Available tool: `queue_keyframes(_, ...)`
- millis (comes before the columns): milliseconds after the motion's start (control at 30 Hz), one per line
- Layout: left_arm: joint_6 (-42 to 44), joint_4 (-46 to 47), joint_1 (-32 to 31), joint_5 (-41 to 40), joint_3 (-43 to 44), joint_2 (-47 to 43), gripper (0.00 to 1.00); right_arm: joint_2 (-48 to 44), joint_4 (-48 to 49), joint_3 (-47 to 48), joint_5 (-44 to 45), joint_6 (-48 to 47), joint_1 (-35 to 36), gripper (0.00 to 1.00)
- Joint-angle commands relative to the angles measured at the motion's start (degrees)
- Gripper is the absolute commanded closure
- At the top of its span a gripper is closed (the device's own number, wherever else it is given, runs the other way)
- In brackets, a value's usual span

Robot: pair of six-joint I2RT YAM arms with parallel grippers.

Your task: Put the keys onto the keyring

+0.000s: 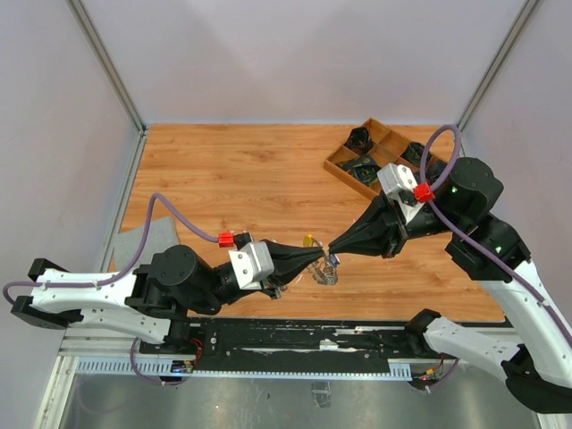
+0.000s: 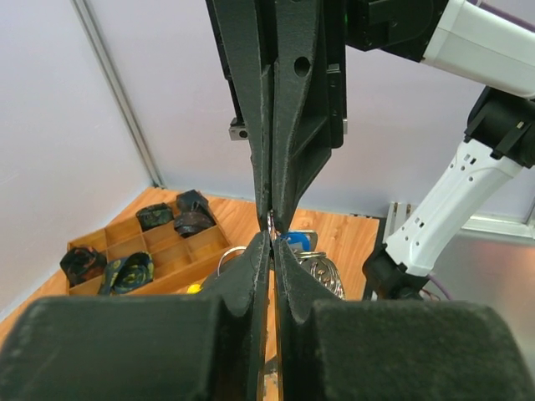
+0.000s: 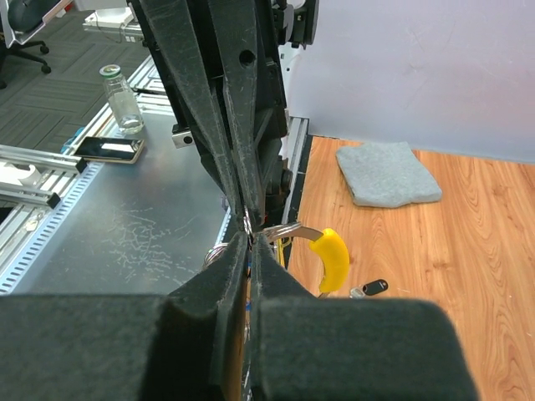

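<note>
left gripper (image 1: 318, 258), jaws pressed together, meets the keyring (image 1: 327, 273) near the wooden table's (image 1: 232, 170) front edge, its yellow curved piece (image 3: 333, 259) showing. right gripper (image 1: 332, 248), jaws also together, meets it tip to tip; whether either pinches the wire is unclear.

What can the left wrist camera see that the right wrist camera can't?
Only the left wrist: the wooden compartment tray holding dark items. Only the right wrist: the grey folded cloth, a clear bottle and a dark phone. Both: the left gripper and right gripper, shut, meeting tip to tip, with the silvery wire keyring beside them.
</note>
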Motion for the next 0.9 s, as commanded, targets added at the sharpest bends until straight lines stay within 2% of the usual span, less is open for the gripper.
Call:
queue_keyframes(0, -0.2, 3.04, -0.35, -2.6, 1.38, -0.24, 0.85, -1.38, -2.11, 1.69, 2.44, -2.79, 0.65, 0.99)
queue_keyframes(67, -0.91, 2.08, -0.35, -3.95, 1.72, -0.04, 0.72, -1.82, -4.72, 2.43, 4.9, -4.67, 0.86, 0.99)
queue_keyframes(167, -1.63, -0.27, -0.35, -6.33, 2.63, 0.64, 0.63, -1.18, -11.58, 5.6, 9.67, -9.32, 1.35, 0.99)
queue_keyframes(367, -2.49, -2.49, -0.35, -8.11, 3.31, 1.05, 0.55, 2.12, -26.09, 12.81, 19.37, -17.25, 4.25, 0.99)
queue_keyframes(467, -2.85, -3.36, -0.35, -9.01, 3.69, 1.57, 0.52, 4.03, -32.4, 16.18, 27.86, -20.51, 8.71, 1.0)
queue_keyframes(567, -3.54, -4.88, -0.15, -8.45, 4.29, 2.1, 0.45, 6.28, -39.27, 19.66, 37.76, -22.8, 14.23, 1.0)
queue_keyframes(700, -6.27, -5.77, 2.59, -4.09, 3.5, 1.4, 0.44, 9.84, -46.82, 24.76, 49.01, -24.09, 21.75, 0.99)
queue_keyframes(867, -7.49, -4.65, 6.46, 3.86, 0.88, -0.08, 0.52, 14.25, -53.52, 29.11, 57.1, -24.34, 26.42, 1.0)
